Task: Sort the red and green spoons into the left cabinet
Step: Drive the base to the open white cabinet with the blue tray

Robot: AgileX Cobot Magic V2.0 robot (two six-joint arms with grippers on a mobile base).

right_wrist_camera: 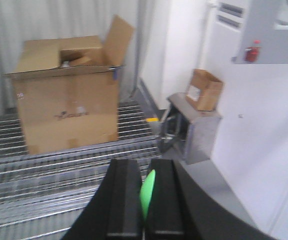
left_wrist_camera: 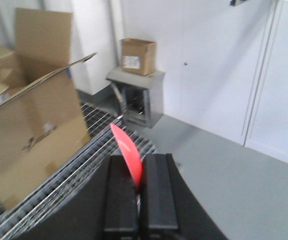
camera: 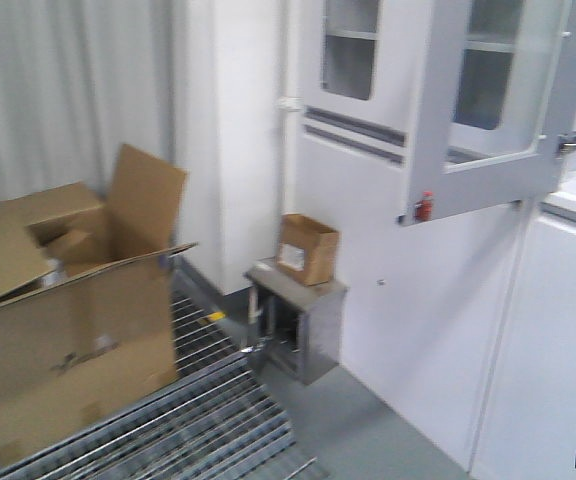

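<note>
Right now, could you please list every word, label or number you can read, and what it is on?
No text is legible.
On the large open brown cardboard box, dark print: too blurred to read.
On the small brown cardboard box, a white label: too small to read.

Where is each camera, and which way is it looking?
Front view: on the robot, facing forward at the big cardboard box, the small box on a grey stand and a white cabinet; hardly any robot shows.
Left wrist view: on the left arm, looking past the left gripper, fingers shut on the red spoon.
Right wrist view: on the right arm, past the right gripper holding the green spoon.
All three share both boxes.
</note>
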